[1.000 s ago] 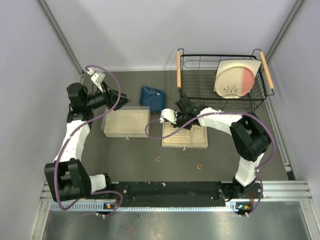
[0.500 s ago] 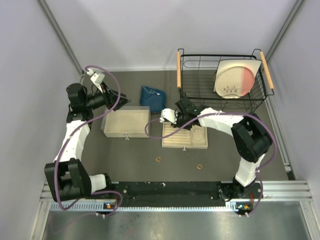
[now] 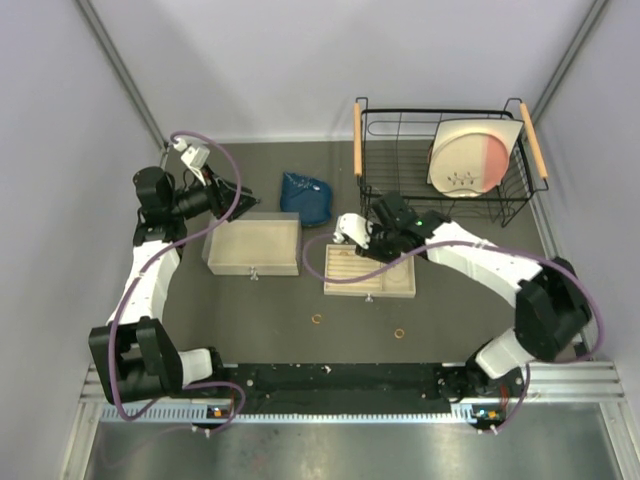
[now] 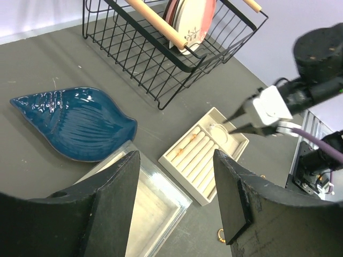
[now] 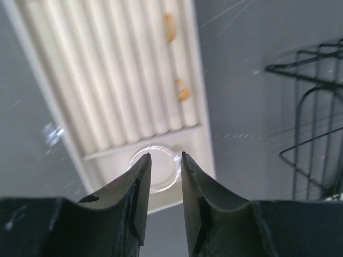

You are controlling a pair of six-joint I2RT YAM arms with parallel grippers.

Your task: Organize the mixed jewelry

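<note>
Gleaming thin silver hoop (image 5: pixel 158 189) lies in ridged tray (image 5: pixel 96 80).

The table (image 3: pixel 250 300) is matt dark grey, a bit scuffed. The rack (image 4: pixel 161 69) is black-coated wire with bare wood handles (image 3: pixel 357 140). The blue dish (image 4: pixel 75 126) is glossy and ribbed, looks glazed. The tray (image 5: pixel 107 80) is pale and matt with smooth ridges. The rings (image 5: pixel 183 94) look like shiny gold metal.

Both slim white-shelled arms, the left arm (image 3: pixel 148 283) and the right arm (image 3: pixel 480 258), carry bulky rounded black joint housings, loose looping purple cables (image 4: pixel 313 138), and matte black wedge-shaped fingers (image 4: pixel 107 214).
</note>
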